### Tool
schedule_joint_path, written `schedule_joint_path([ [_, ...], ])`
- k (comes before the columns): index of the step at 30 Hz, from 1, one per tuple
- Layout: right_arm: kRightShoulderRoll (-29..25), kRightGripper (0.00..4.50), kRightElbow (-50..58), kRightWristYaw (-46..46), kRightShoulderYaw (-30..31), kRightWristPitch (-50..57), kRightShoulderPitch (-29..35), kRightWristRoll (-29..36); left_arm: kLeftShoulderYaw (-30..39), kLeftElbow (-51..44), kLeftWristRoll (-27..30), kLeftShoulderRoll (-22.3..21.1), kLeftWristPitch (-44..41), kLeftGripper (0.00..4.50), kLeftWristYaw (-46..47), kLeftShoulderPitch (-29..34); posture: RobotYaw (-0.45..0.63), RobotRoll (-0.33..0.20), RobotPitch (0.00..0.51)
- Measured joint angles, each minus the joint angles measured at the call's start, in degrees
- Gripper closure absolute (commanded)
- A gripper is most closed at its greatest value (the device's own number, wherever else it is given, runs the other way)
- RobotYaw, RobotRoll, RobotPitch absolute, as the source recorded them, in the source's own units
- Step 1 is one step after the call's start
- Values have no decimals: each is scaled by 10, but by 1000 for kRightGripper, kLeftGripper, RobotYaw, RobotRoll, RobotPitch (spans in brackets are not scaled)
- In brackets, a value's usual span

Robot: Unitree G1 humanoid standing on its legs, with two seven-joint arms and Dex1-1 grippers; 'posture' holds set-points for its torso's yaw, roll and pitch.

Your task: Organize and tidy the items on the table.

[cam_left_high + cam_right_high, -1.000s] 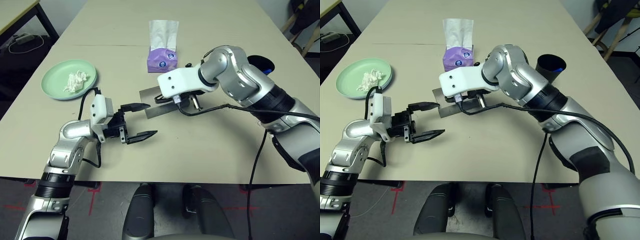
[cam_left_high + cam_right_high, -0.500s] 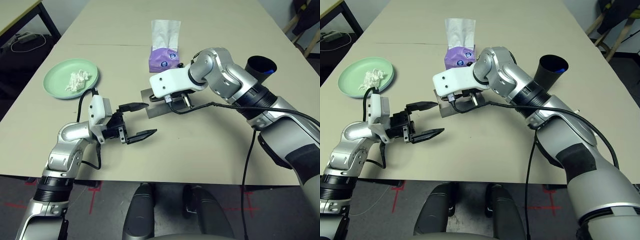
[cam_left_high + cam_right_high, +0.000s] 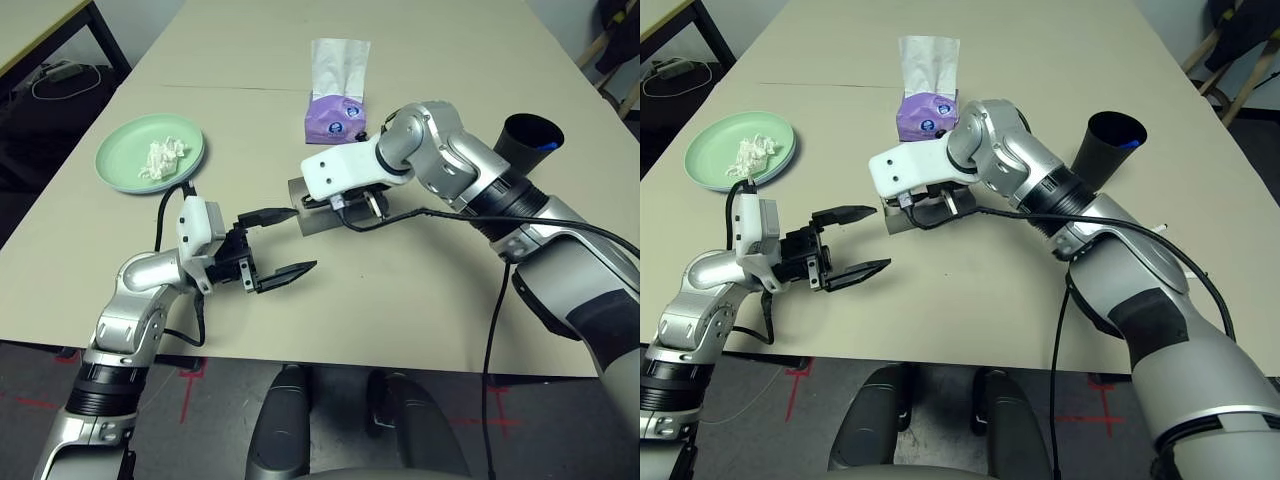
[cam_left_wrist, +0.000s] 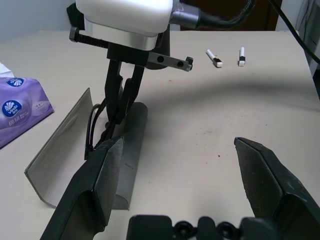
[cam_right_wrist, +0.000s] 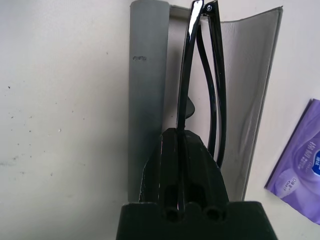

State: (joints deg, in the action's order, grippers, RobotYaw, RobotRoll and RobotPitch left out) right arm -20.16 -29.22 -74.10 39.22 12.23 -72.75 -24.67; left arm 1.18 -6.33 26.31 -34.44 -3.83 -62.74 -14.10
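Left gripper [image 3: 278, 243] gaping, empty, at 9 o'clock of the glasses case [image 4: 80, 150]. Right gripper [image 5: 185, 142] pinched on the sunglasses [image 5: 200, 75], above the open case at table [image 3: 400, 300] centre. We should lower slowly, keep the frame parallel to the trough, then release.

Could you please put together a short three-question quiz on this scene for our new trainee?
1. True or false: the left gripper is shut on the glasses case.
2. What does the right gripper hold? A) tissue wad B) black sunglasses C) black cup
3. What lies on the green plate?

Key
1. False: its fingers stand open beside the case, holding nothing.
2. B: shut on the sunglasses, over the open case.
3. The crumpled white tissue wad.
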Motion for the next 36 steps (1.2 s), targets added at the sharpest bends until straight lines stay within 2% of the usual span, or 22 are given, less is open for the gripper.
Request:
schedule_joint_path([
  [36, -1, 4486, 9, -39, -14, 22, 12, -2, 0, 9, -1, 0, 6, 0, -4, -23, 292, 0, 177],
])
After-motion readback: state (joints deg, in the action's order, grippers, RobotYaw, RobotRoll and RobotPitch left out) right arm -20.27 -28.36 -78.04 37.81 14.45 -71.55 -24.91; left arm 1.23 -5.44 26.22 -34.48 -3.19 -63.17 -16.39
